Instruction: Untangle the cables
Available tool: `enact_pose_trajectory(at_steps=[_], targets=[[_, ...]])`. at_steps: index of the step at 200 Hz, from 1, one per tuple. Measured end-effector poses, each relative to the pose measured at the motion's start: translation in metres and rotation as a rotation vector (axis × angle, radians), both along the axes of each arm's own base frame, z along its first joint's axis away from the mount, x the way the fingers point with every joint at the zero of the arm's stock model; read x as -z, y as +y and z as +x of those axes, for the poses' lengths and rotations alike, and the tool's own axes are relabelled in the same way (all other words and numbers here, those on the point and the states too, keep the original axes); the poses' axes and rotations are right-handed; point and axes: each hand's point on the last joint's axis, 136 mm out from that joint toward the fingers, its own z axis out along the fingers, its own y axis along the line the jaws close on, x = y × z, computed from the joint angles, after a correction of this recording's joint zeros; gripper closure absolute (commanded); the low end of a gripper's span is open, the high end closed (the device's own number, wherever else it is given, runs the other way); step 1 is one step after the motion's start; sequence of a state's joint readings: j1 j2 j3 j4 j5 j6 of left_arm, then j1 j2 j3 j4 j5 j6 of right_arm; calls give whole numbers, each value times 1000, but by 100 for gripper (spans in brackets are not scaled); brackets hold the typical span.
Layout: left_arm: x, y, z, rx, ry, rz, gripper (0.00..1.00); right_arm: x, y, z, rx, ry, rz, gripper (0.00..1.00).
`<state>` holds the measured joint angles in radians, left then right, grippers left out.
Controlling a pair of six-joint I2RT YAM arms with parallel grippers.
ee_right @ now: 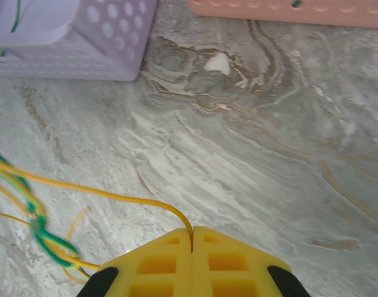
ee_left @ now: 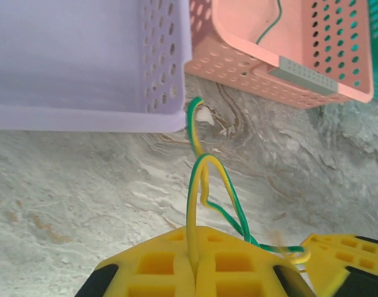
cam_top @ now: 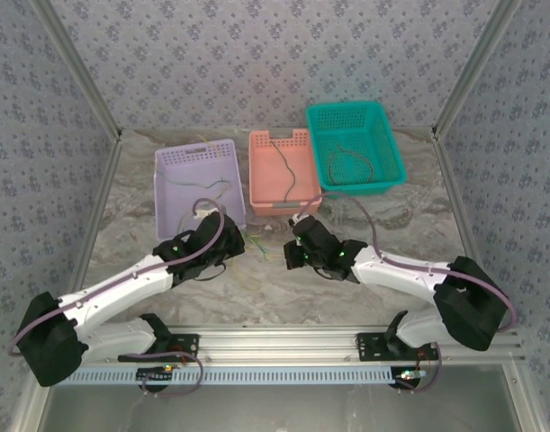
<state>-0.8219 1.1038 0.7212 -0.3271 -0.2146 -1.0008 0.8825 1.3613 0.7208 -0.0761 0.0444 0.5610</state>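
My view: left arm (cam_top: 121,292), right arm (cam_top: 396,268) match. White shells, black joints and wrists, black base brackets. Purple-grey cable (cam_top: 222,229) runs along each. Fingers (ee_left: 158,263) yellow, blocky, square pockets, black corners.

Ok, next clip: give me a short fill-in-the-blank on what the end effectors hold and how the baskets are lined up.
1. The left end effector is shut on a two-coloured cable, yellow and ____.
2. The right end effector pinches a thin cable coloured plain ____.
3. The pink basket stands between the teal basket and the ____ basket.
Missing words: green; yellow; purple.
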Motion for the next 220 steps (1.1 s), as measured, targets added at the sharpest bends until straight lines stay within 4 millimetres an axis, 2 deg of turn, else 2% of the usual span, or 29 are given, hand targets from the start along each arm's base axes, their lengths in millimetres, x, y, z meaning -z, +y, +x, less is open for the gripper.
enact_pose_trajectory(at_steps=[21,44,60,74,95,122,144,166,193,220], targets=[[13,6,-3,-9,25,36,100,4,6,-9,-36,31,-13,100],[37,15,-13,-10,62,57,100,4,21,-19,-75,35,-26,100],[47,18,-21,9,76,69,100,4,22,-21,-65,32,-31,100],[44,17,-21,26,64,66,100,3,15,-16,-21,21,-38,100],[29,14,-18,47,8,45,100,-6,-2,-7,64,-4,-30,100],[6,13,-9,47,-52,54,100,-31,-46,12,221,-47,11,100],[-20,18,0,11,-104,71,100,-53,-101,29,394,-79,48,100],[-44,34,3,-46,-151,100,100,-71,-160,36,574,-100,64,100],[-64,60,0,-115,-189,146,100,-76,-218,37,752,-77,45,100],[-79,89,-7,-172,-214,183,100,-71,-247,37,837,-34,38,100]])
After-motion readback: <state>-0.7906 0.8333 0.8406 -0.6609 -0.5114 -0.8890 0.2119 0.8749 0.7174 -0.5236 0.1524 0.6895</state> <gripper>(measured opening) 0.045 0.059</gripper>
